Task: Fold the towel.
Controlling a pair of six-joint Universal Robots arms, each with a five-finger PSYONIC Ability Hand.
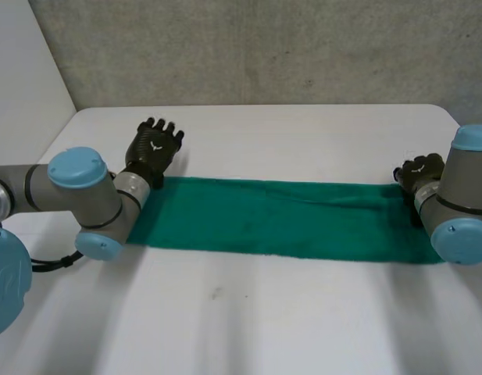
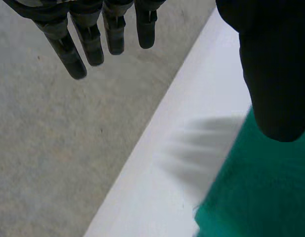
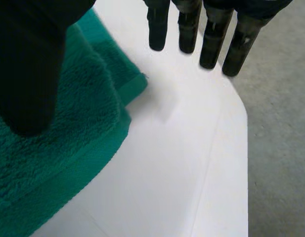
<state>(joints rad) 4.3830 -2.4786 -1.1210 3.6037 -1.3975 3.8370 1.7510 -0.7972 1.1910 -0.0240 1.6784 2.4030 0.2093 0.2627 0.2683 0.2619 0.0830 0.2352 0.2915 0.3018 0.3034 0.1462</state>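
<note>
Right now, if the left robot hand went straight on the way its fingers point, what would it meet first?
Nothing nearby: the left robot hand points away from the towel, over bare table; probably the grey wall beyond, depth unclear.

**White table and grey surroundings**

A white table (image 1: 303,320) stands before a grey, rough-looking surface (image 1: 264,47), maybe a concrete wall. At the far left, a plain white panel (image 1: 22,70) rises beside the table's edge. A small dark speck (image 1: 216,294) lies on the near part of the table.
</note>
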